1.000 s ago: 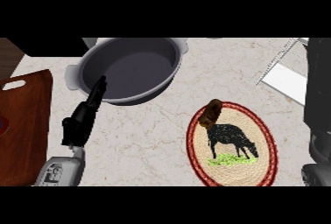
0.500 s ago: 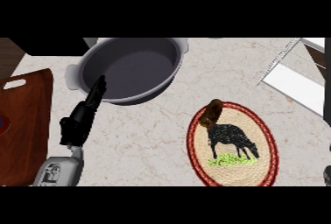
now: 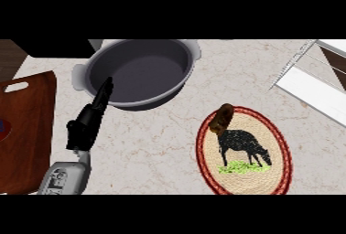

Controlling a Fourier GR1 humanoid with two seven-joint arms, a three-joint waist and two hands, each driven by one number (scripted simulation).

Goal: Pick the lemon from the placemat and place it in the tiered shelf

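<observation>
Marble counter [image 3: 155,151] holds a round placemat [image 3: 273,137] at lower right. The lemon [image 3: 222,118], dark brown here, lies on its upper-left rim, long axis nearly upright. The left hand [image 3: 86,128], fingers straight and empty, is well to its left. The right hand is unseen, and the tiered shelf [image 3: 317,91] is at upper right.

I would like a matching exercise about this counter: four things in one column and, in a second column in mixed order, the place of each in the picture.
Things
1. pot
2. cutting board
3. placemat
4. tiered shelf

Places
A. upper right corner
B. left edge
C. lower right
D. top, left of the middle

Pairs: 1-D, 2-B, 3-C, 4-A
</observation>
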